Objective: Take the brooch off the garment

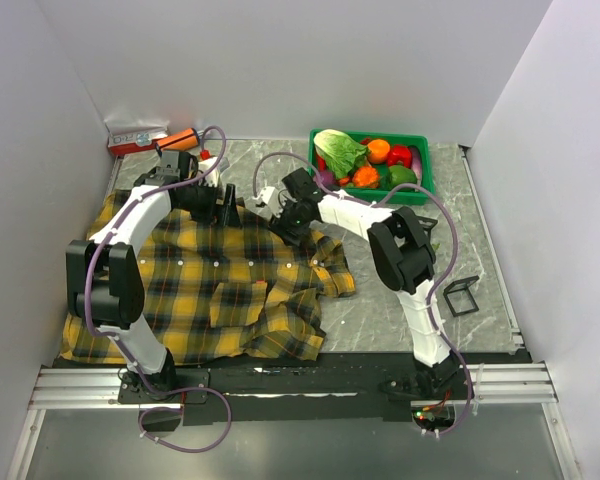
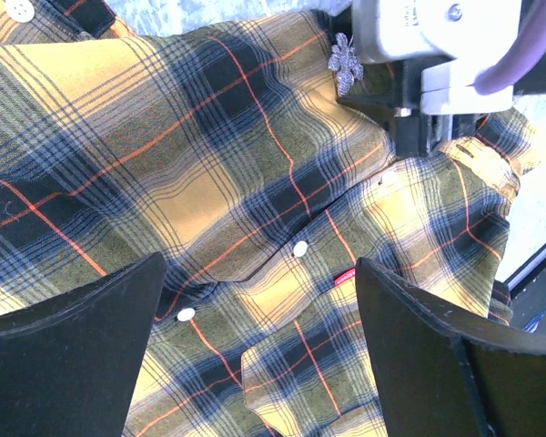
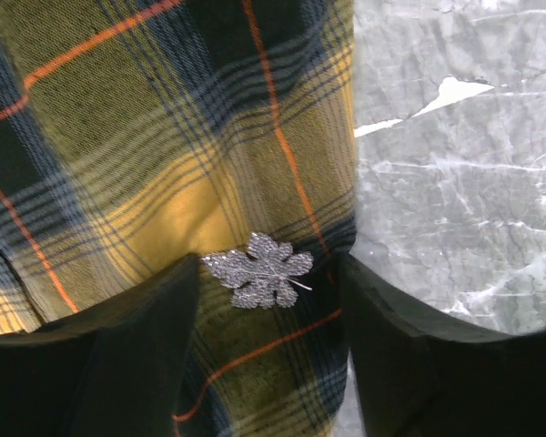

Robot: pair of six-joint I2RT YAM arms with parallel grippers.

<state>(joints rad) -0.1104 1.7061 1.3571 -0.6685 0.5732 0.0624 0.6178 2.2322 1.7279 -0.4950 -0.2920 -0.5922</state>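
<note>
On the shirt, the brooch is being straddled by the right gripper, its jaws apart, nothing clamped yet.

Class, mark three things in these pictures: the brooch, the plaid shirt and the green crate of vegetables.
brooch (image 3: pixel 259 270): right wrist view, centre of the silvery flower.
shirt (image 1: pixel 210 290): top view, middle of the plaid front.
green crate (image 1: pixel 426 165): top view, its right rim.

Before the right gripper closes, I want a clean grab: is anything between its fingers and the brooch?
Nothing visible. The brooch lies bare on the shirt, between the right gripper's open fingers.
</note>
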